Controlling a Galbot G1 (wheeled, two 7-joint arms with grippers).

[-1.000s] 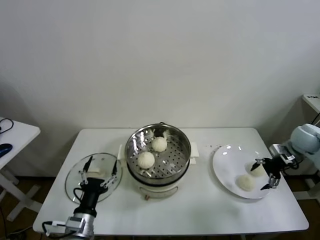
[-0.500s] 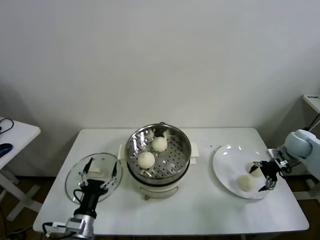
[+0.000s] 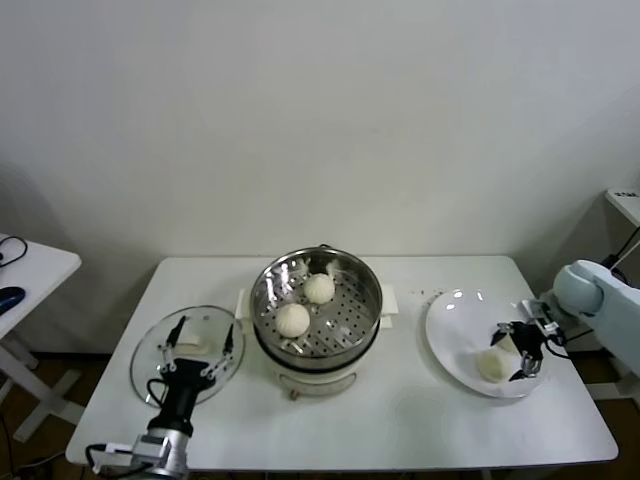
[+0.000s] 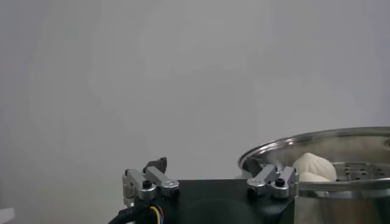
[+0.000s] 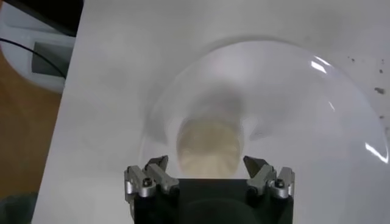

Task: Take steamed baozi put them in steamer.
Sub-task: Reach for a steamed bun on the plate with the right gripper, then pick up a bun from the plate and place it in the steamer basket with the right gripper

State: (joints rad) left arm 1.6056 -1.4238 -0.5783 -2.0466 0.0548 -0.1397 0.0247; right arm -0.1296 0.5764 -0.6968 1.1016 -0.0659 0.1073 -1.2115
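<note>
no readable text, no labels, no brands, no numbers

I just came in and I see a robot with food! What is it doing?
It is moving buns into the steamer. Two baozi already sit on its tray. The right gripper is open over the white plate, around a bun it has not squeezed yet. The left gripper waits, open, above the glass lid.
</note>
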